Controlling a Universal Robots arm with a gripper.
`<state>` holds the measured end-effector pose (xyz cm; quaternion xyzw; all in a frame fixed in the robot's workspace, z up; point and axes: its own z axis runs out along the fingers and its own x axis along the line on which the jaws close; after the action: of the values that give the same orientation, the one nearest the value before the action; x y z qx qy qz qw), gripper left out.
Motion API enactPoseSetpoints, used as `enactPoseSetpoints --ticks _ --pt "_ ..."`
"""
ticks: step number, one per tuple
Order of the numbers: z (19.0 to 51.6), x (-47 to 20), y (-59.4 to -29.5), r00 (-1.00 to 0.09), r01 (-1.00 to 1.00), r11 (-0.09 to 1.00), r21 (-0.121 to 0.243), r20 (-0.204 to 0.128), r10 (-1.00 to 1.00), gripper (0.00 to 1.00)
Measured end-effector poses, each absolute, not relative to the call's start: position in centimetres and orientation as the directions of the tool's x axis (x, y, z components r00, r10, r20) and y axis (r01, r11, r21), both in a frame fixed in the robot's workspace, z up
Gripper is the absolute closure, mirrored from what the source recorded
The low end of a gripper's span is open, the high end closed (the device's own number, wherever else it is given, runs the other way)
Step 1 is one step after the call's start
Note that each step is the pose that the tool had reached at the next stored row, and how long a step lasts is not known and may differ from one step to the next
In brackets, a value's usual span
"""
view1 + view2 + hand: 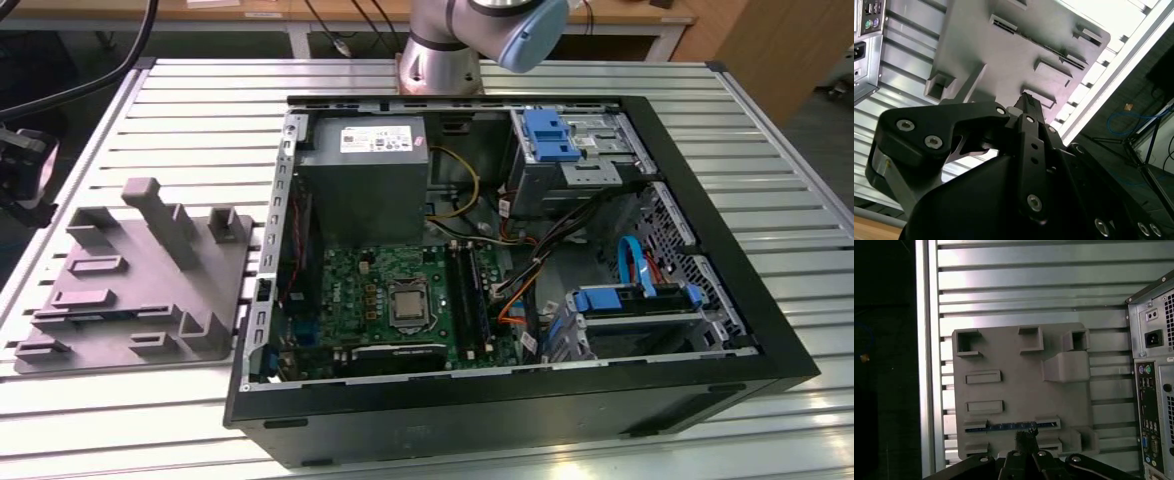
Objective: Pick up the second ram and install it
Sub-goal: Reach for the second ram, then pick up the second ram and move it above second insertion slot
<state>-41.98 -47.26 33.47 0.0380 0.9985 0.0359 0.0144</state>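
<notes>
Where the exterior view looks down, the grey tray (127, 300) lies at the exterior view's left, just beside the open computer case (507, 420). In the first wrist view, the second ram (999, 427) lies in a tray slot with the gripper (1026, 436) well above it (shut, but not on it). In the second wrist view, the gripper points at the tray. A square, centred hold would suit the lift.

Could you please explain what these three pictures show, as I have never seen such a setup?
This is one robot arm at a slatted metal table. The exterior view, taken off the arm, shows an open computer case beside a grey moulded tray. Both wrist views come from cameras riding on the arm, looking past its end effector at that tray. A thin dark memory stick lies in one tray slot, well below the end effector. It is not gripped.
</notes>
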Motion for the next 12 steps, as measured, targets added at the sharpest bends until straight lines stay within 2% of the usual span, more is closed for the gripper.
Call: enactPoseSetpoints --ticks 12 --pt "33.35 -42.08 -47.34 -0.997 0.075 0.995 0.073 -0.026 0.077 0.90"
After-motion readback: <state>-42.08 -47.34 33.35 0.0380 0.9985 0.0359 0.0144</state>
